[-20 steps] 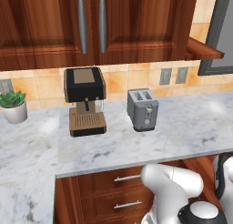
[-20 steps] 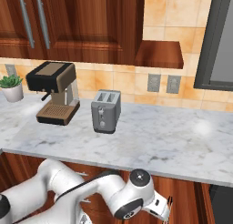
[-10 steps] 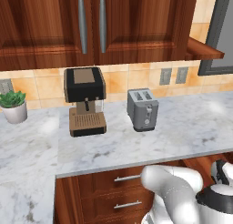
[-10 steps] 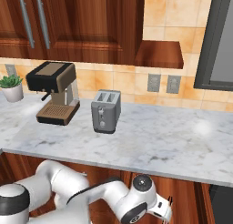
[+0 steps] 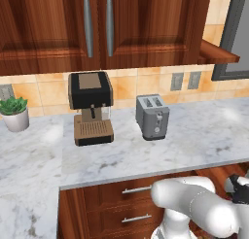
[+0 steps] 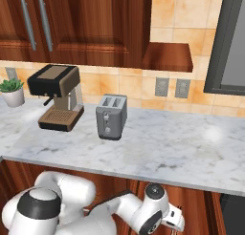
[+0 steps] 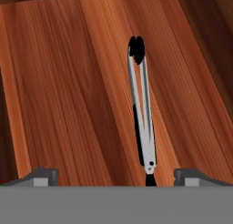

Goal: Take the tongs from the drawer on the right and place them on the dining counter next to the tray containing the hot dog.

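Pincer wide open over drawer floor, tongs lying lengthwise btwn fingertips, untouched.

Centre frame: coffee machine and toaster on the marble counter; potted plant far left, white arm lower right.

Slim silver metal tongs tipped in black, streaky reddish-brown wooden drawer floor, white-grey marbled stone countertop
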